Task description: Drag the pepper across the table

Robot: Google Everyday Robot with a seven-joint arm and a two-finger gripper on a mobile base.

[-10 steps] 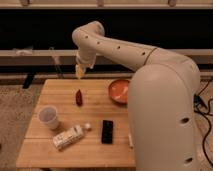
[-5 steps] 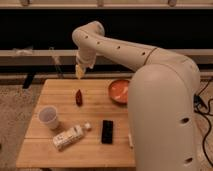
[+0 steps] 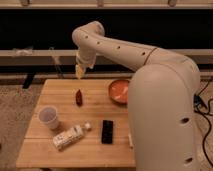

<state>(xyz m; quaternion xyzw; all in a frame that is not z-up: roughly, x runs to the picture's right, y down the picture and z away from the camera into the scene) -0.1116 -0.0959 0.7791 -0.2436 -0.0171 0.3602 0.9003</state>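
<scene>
The pepper (image 3: 79, 97) is small, dark red and tapered. It lies on the light-wood table (image 3: 60, 150) in the back-middle part of the top. My gripper (image 3: 79, 73) hangs above the table's far edge, just behind and above the pepper and apart from it. It holds nothing that I can see.
An orange bowl (image 3: 119, 91) sits at the back right, partly behind my arm. A white cup (image 3: 49, 117) stands at the left. A white bottle (image 3: 68, 137) lies on its side near the front. A flat black device (image 3: 107, 131) lies next to it.
</scene>
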